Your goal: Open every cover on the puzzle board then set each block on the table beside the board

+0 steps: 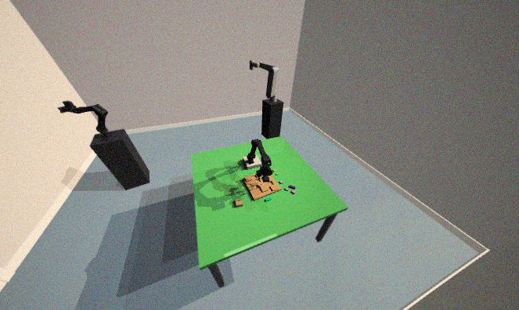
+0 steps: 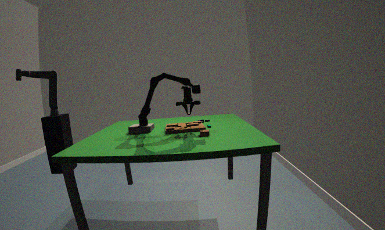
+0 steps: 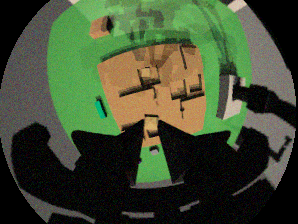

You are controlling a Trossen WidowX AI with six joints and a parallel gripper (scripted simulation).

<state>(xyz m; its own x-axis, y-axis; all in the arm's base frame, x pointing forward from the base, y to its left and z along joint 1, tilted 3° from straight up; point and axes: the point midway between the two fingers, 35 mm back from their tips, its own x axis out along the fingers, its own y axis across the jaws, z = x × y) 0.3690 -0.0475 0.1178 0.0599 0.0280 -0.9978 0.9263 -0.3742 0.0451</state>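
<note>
The tan puzzle board [image 1: 256, 193] [image 2: 173, 131] [image 3: 112, 75] lies on the green table, with covers and dark slots on top; which covers are open is too small to tell fully. My gripper [image 1: 266, 179] [image 2: 189, 113] [image 3: 151, 123] points down above the board, shut on a small tan block [image 3: 151, 125], clear of the board. Beside the board lie a teal block [image 1: 268, 200] [image 2: 209, 126] [image 3: 101, 109], a purple block [image 1: 292, 187], several small pinkish blocks, one of them a pale block [image 1: 293, 192], and a small yellowish block [image 1: 277, 174].
A brown block [image 1: 239, 203] [image 2: 204, 133] [image 3: 100, 27] sits on the table off a board corner. The arm's pale base [image 1: 252, 164] [image 2: 136, 129] [image 3: 231, 102] stands behind the board. Two other arms stand on dark pedestals [image 1: 120, 160] [image 1: 272, 119] off the table.
</note>
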